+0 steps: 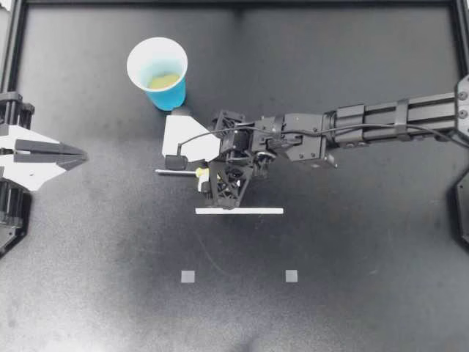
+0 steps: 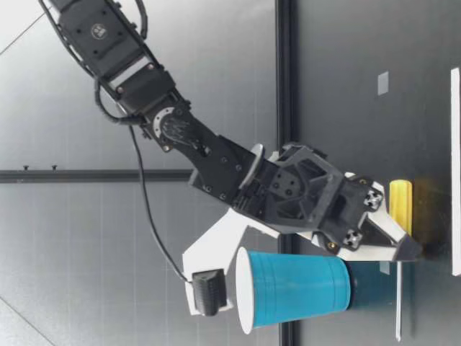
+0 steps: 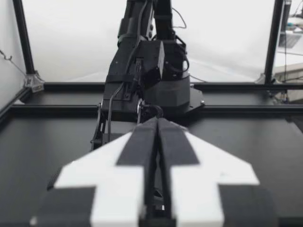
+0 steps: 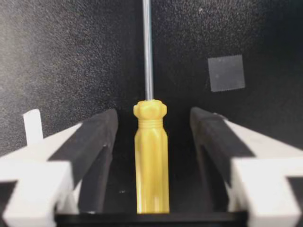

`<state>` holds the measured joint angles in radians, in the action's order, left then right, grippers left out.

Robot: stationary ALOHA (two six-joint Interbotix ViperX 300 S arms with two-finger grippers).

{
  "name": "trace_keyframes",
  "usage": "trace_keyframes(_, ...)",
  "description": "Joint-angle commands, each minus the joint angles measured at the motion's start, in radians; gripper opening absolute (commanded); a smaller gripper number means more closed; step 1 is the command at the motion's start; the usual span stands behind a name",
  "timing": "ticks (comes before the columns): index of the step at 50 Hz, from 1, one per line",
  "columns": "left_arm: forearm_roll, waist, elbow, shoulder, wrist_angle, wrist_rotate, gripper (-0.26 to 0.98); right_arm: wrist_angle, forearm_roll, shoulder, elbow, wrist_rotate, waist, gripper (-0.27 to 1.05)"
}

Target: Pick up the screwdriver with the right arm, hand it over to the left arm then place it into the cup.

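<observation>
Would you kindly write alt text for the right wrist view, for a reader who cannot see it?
My right gripper stands open over a yellow-handled screwdriver, which lies on the dark table between its black-padded fingers, touching neither, its metal shaft pointing ahead. A grey square mark lies beyond.

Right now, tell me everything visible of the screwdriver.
The screwdriver has a glossy yellow handle, plastic by its look, with a ribbed, lobed collar, and a thin bare metal shaft. It lies flat on the black table, with the shaft pointing toward my left arm's side, near the blue cup. My right gripper straddles the handle with its fingers open. Gaps show on both sides, so only the table touches it.
</observation>
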<state>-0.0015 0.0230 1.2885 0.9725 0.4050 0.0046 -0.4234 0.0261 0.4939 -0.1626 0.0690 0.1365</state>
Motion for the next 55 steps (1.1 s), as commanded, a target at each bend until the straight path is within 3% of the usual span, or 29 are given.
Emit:
trace_keyframes(1, -0.002, 0.002, -0.012, -0.005, 0.009, 0.000, 0.12, 0.009, 0.003, -0.018, 0.017, 0.000, 0.014, 0.52)
trace_keyframes(19, -0.002, 0.002, -0.008, -0.009, 0.011, -0.003, 0.13, 0.002, 0.002, -0.044, 0.000, -0.002, 0.014, 0.04)
trace_keyframes(25, -0.002, 0.000, -0.011, -0.025, 0.012, -0.002, 0.19, 0.017, -0.002, -0.080, -0.028, -0.006, 0.011, -0.01)
trace_keyframes(29, -0.002, 0.000, -0.012, -0.044, 0.017, -0.002, 0.30, 0.058, -0.003, -0.118, -0.066, -0.014, 0.003, -0.01)
trace_keyframes(40, -0.002, 0.000, -0.020, -0.110, 0.035, -0.014, 0.66, 0.356, -0.032, -0.276, -0.247, -0.060, -0.043, -0.01)
trace_keyframes(55, -0.006, 0.000, -0.021, -0.229, 0.218, -0.017, 0.67, 1.046, -0.037, -0.426, -0.499, -0.161, -0.103, -0.01)
